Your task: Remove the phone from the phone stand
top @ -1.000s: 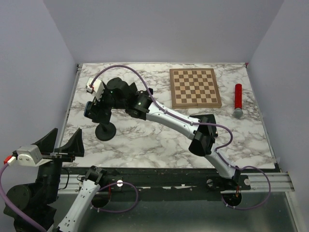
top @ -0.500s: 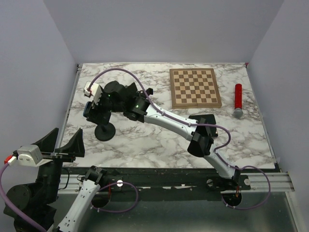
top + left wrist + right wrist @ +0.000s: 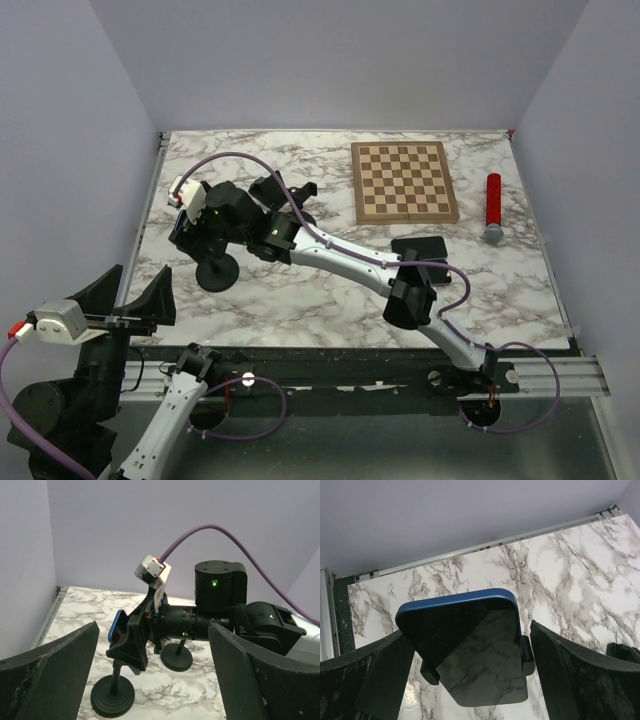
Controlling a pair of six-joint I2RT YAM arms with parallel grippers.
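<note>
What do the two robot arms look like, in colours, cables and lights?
The right arm and the left arm have white links and black joints. A purple cable runs to a small white camera box on each wrist. The fingers are broad black wedges. The right arm shows green lights.

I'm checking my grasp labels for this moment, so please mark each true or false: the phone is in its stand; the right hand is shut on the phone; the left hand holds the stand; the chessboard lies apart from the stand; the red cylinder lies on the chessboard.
1. The phone sits in the phone stand. True.
2. The right hand is shut on the phone. False: it is open, with one finger on each side of the phone.
3. The left hand holds the phone stand. False: it is open and empty at the near left edge.
4. The chessboard lies apart from the phone stand. True.
5. The red cylinder lies on the chessboard. False: it lies beside it, on the table.
</note>
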